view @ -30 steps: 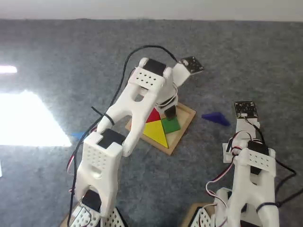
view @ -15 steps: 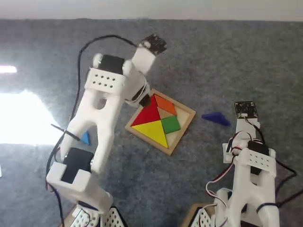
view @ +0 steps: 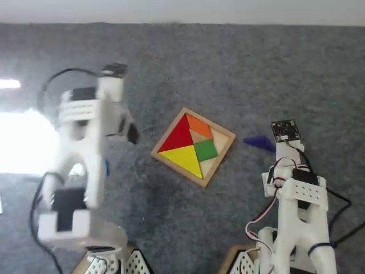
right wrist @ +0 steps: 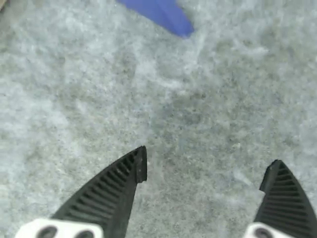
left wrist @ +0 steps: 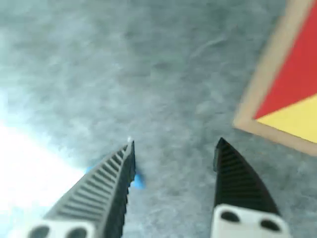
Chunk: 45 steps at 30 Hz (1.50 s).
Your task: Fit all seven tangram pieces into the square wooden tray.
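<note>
The square wooden tray (view: pixel 217 165) lies mid-table, holding a red triangle (view: pixel 179 137), a yellow triangle (view: pixel 185 158), a green square (view: pixel 206 150) and an orange piece (view: pixel 199 124). A dark blue piece (view: pixel 258 142) lies on the carpet just right of the tray. A light blue piece (view: pixel 106 166) peeks out beside the left arm. My left gripper (left wrist: pixel 175 148) is open over bare carpet, left of the tray corner (left wrist: pixel 262 119), with the light blue piece (left wrist: pixel 137 181) by one finger. My right gripper (right wrist: pixel 208 158) is open and holds nothing, a short way from the dark blue piece (right wrist: pixel 158 12).
Grey carpet covers the table. A bright glare patch (view: pixel 23 142) lies at the far left. The right arm's base (view: pixel 296 228) stands at the lower right, the left arm's base (view: pixel 85 240) at the lower left.
The left arm has swung from above the tray out to the left, uncovering the tray's pieces. The right arm has shifted slightly towards the dark blue piece.
</note>
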Each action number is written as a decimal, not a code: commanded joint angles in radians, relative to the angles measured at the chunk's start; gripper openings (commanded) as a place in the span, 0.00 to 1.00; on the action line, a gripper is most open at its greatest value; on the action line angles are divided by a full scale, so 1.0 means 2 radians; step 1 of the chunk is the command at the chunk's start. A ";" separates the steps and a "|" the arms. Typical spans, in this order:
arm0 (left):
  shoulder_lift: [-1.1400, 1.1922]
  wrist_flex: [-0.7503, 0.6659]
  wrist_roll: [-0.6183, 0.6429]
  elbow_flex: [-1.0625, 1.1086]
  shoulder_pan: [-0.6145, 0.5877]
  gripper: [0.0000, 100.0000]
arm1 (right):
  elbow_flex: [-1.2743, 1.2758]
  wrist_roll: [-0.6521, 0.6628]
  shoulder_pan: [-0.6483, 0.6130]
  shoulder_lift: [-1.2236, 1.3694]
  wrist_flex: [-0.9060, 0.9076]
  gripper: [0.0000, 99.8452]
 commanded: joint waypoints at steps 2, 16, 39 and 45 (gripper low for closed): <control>-0.197 -0.030 -0.051 0.077 -0.133 0.25 | -0.003 0.008 -0.006 -0.013 -0.007 0.37; -0.344 -0.021 0.028 0.248 -0.045 0.25 | 0.013 0.047 -0.031 -0.013 -0.004 0.37; -0.322 -0.125 0.079 0.323 -0.033 0.25 | -0.525 0.077 -0.151 0.354 0.196 0.37; -0.321 -0.128 0.079 0.326 -0.031 0.25 | -0.620 0.210 -0.176 0.422 0.273 0.37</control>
